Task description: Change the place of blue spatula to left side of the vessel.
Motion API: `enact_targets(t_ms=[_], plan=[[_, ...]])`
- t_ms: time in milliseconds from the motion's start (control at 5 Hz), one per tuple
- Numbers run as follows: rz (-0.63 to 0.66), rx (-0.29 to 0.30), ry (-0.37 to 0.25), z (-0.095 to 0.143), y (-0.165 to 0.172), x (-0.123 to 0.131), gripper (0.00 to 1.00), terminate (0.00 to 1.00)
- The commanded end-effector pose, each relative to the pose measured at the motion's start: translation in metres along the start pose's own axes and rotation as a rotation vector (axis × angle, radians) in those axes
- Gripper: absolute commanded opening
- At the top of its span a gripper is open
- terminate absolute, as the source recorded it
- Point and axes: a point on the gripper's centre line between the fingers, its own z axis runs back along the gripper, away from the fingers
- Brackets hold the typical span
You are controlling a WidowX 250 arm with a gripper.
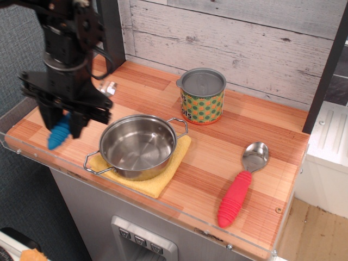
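Gripper (64, 120) clenched on spatula (58, 132), left of pot (137, 145). Ribbed handle looks stiff, grippy; probably light, head-heavy.

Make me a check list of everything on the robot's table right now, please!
Surface: wooden counter with a clear plastic edge.
Job's things: blue spatula in the gripper, left of the pot; its handle and metal head show. Pot sits empty on a yellow cloth.
Clutter: dotted tin can behind the pot; red-handled spoon at right.
Grippers: gripper shut on the spatula, low over the counter's left end.
Cables: black cable on the arm.
Surroundings: grey plank wall behind.
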Motion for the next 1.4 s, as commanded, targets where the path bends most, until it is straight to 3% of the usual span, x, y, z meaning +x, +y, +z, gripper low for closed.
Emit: enact_targets(t_ms=[0,400,1200], plan=[[-0.093,-0.027,-0.057,-0.023,0.022,0.027,0.0,0.0],[-0.161,-0.082,-0.102,-0.051,0.013,0.036,0.0,0.0],[-0.164,-0.075,-0.083,-0.064,0.008,0.032,0.0,0.0]])
